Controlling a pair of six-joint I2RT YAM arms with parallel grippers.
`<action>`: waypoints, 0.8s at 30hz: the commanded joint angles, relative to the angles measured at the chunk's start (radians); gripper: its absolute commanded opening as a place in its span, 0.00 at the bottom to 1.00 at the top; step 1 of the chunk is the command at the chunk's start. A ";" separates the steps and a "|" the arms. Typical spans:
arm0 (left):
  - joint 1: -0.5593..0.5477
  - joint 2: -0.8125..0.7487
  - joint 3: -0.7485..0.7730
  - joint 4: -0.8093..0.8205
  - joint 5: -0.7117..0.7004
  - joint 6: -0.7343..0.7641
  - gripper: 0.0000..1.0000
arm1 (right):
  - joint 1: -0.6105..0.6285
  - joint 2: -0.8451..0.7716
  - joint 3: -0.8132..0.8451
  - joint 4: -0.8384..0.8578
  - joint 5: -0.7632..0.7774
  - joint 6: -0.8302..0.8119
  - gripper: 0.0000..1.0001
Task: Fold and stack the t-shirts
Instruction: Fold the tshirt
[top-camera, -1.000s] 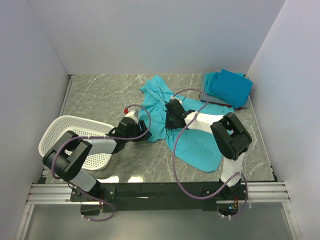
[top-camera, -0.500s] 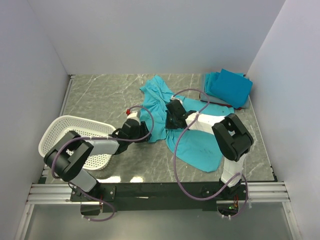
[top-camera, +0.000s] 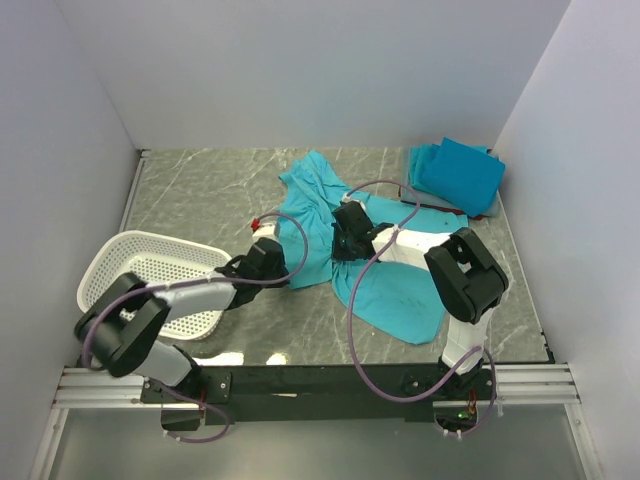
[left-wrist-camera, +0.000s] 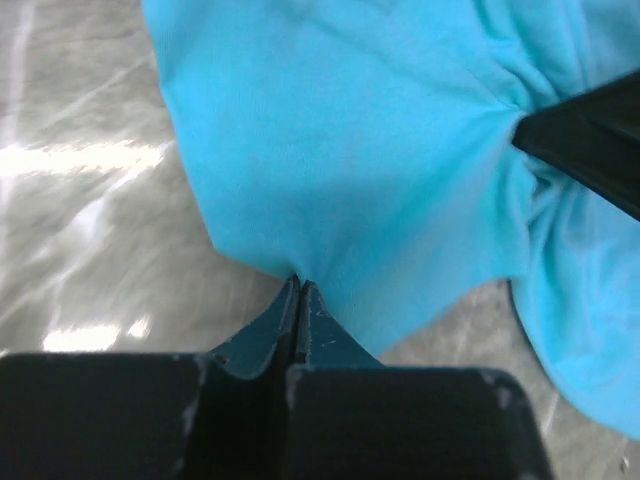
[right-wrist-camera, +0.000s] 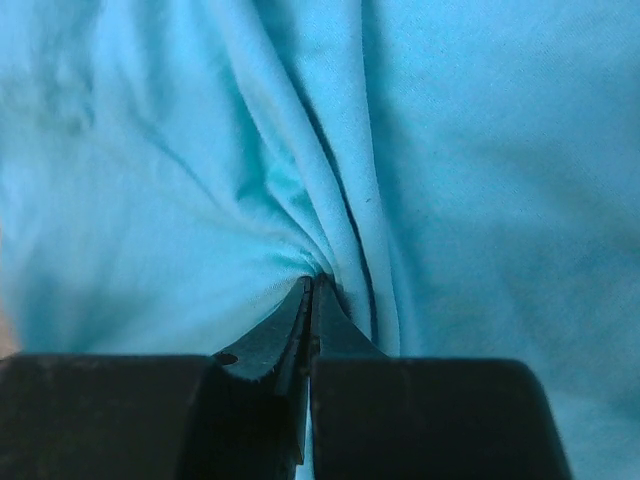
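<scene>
A crumpled teal t-shirt (top-camera: 385, 285) lies spread over the middle of the marble table. My left gripper (top-camera: 288, 268) (left-wrist-camera: 299, 285) is shut on its left edge, the cloth (left-wrist-camera: 340, 150) fanning out from the pinch. My right gripper (top-camera: 340, 240) (right-wrist-camera: 318, 285) is shut on a gathered fold of the same shirt (right-wrist-camera: 480, 150) near its middle. In the left wrist view the right gripper's black body (left-wrist-camera: 590, 140) shows at the right edge. A stack of folded teal t-shirts (top-camera: 458, 172) sits at the back right, with a red edge (top-camera: 440, 207) showing under it.
A white perforated basket (top-camera: 150, 275) stands at the left, beside my left arm. Grey walls close in the table on three sides. Bare marble (top-camera: 200, 190) shows at the back left.
My left gripper has shut on the shirt's left edge; it was open a second ago. The left arm has shifted slightly back. The right gripper has stayed shut on the fold.
</scene>
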 joint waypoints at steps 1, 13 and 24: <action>-0.028 -0.143 0.033 -0.164 -0.088 0.014 0.03 | -0.005 -0.045 0.000 0.014 0.015 -0.013 0.00; -0.039 -0.359 -0.047 -0.292 -0.140 -0.021 0.28 | -0.005 -0.021 0.023 0.005 0.005 -0.011 0.00; -0.040 -0.264 -0.113 -0.131 -0.123 -0.030 0.43 | -0.005 -0.028 0.015 0.006 -0.001 -0.008 0.00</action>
